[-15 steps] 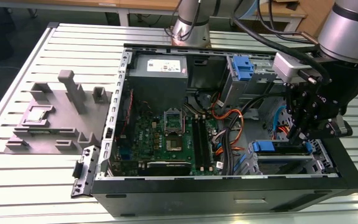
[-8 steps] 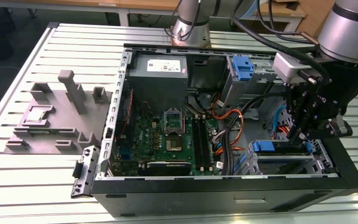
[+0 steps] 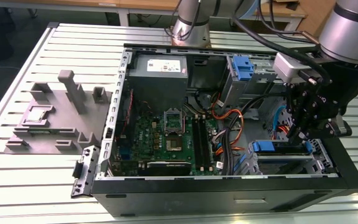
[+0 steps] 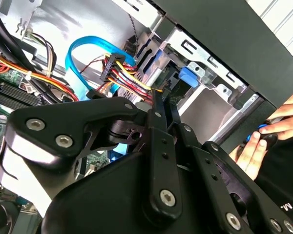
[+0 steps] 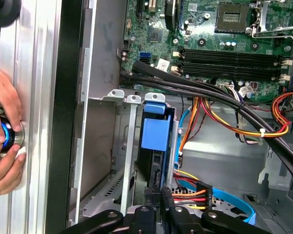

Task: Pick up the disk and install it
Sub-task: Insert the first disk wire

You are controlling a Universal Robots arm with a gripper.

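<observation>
Gripper (image 3: 303, 136): hanging over the drive cage (image 3: 291, 161) at the exterior view's right end of the open computer case (image 3: 229, 186); in both wrist views its black fingers (image 5: 162, 207) are lying close together, pinching the near edge of the disk
Disk (image 5: 155, 161): standing on edge in a cage slot, partly down between the metal dividers; blue carrier tab (image 5: 155, 132) showing on its face (also showing as a blue strip (image 3: 272, 146) in the exterior view)
Cables (image 5: 198, 187): red, orange and yellow power leads lying just beside the disk, with a blue data cable (image 4: 80, 66) looping near them
Motherboard (image 3: 173, 135): lying in the case floor, well apart from the gripper
Hands (image 5: 2, 141): a person's hands resting on a round blue-lit button (image 5: 5, 135) on the slatted table (image 3: 42, 177), outside the case wall
</observation>
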